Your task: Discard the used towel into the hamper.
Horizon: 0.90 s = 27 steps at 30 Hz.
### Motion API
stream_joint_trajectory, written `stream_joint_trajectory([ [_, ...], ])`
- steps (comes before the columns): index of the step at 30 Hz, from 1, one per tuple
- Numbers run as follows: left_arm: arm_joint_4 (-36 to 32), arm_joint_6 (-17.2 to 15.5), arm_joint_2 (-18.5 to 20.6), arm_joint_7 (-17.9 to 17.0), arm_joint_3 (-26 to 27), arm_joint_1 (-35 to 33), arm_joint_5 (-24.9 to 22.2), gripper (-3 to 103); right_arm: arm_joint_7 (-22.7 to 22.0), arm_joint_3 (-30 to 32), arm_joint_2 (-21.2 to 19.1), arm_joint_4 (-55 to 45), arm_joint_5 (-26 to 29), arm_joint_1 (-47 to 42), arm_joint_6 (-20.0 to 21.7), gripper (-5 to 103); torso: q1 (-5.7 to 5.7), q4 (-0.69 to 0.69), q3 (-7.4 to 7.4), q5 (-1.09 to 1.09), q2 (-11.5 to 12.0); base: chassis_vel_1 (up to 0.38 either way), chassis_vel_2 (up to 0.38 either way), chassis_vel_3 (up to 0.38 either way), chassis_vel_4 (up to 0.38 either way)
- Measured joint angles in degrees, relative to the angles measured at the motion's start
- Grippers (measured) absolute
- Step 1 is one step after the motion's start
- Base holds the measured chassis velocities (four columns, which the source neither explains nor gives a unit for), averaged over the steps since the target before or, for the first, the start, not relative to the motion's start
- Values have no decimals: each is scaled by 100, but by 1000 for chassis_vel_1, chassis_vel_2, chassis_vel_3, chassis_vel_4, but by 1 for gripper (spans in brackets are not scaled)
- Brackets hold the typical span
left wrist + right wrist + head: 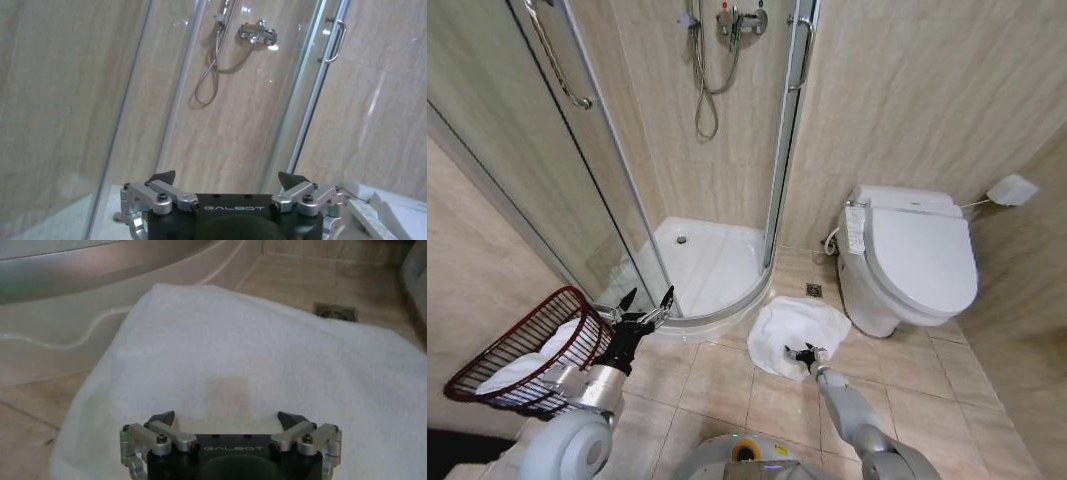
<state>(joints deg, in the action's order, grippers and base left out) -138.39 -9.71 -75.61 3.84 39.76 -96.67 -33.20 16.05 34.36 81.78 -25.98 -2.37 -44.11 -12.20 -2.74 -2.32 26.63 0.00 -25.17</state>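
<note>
- Your head camera finds the white towel [799,334] crumpled on the beige floor tiles between the shower tray [712,262] and the toilet [910,260], with the right gripper [806,355] at its near edge.
- Your right wrist camera shows that gripper [227,416] with jaws spread open just above soft terry cloth, and a floor drain [335,312] beyond the towel.
- The left gripper [646,303], open and empty, hangs beside the hamper [522,350], a dark reddish open-weave basket left of the shower tray holding white cloth.
</note>
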Motion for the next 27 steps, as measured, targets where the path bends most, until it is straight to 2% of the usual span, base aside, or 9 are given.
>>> stream_joint_trajectory([
  [7,0,0,0,0,0,2,0,100,-64,-16,-41,61,2,25,-74,100,-6,-1,5,0,-5,-140,130,145,-125],
  [14,0,0,0,0,0,2,0,100,357,143,-152,326,164,34,87,100,-8,1,7,-2,-10,-80,61,31,-25],
  [18,0,0,0,0,0,1,0,100,431,209,-191,400,198,-15,156,101,-6,0,6,-1,-13,24,-12,-25,9],
  [24,0,0,0,0,0,1,0,100,431,272,-210,348,178,-130,162,83,-6,-1,8,0,-15,0,0,0,0],
  [26,0,0,0,0,0,1,0,100,432,273,-219,336,174,-145,157,83,-7,-1,9,0,-15,0,0,0,0],
  [27,0,0,0,0,0,1,0,100,431,274,-232,327,171,-161,149,78,-8,0,10,0,-15,0,0,0,0],
])
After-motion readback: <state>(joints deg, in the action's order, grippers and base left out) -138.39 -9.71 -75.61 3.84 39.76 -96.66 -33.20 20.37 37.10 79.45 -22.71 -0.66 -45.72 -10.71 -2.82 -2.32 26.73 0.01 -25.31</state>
